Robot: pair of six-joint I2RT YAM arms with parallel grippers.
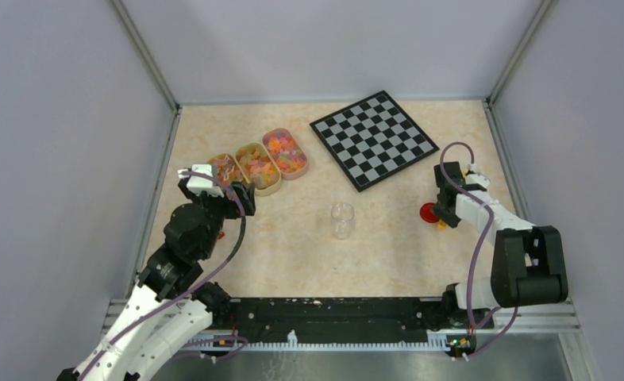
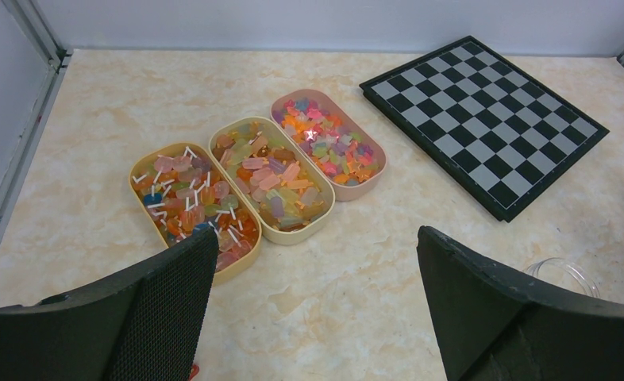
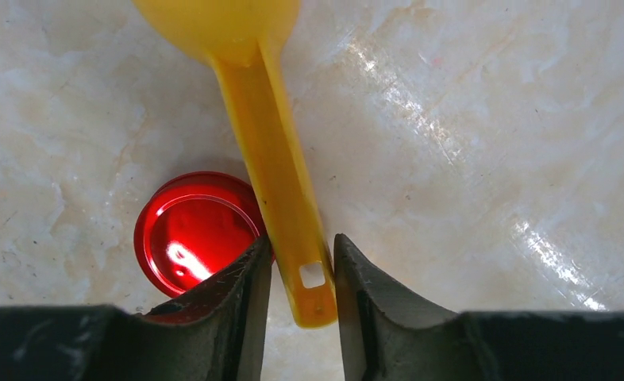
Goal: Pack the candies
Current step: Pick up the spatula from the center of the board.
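The candies (image 2: 329,143) are tiny mixed sweets filling the pink tray (image 1: 285,152), beside a cream tray (image 2: 273,178) and a yellow tray (image 2: 194,202) of larger sweets. My left gripper (image 2: 317,238) is open and empty, just in front of the yellow tray (image 1: 228,168). My right gripper (image 3: 301,246) is closed around the handle end of the yellow-orange scoop (image 3: 277,159), which lies on the table at the right (image 1: 442,225). A red lid (image 3: 194,234) lies against the scoop's left side. The clear jar (image 1: 342,220) stands open mid-table.
A chessboard (image 1: 372,139) lies at the back right, and also shows in the left wrist view (image 2: 483,111). The jar's rim (image 2: 559,274) shows at that view's right. A small red thing (image 1: 220,235) lies under my left arm. Walls close in on three sides.
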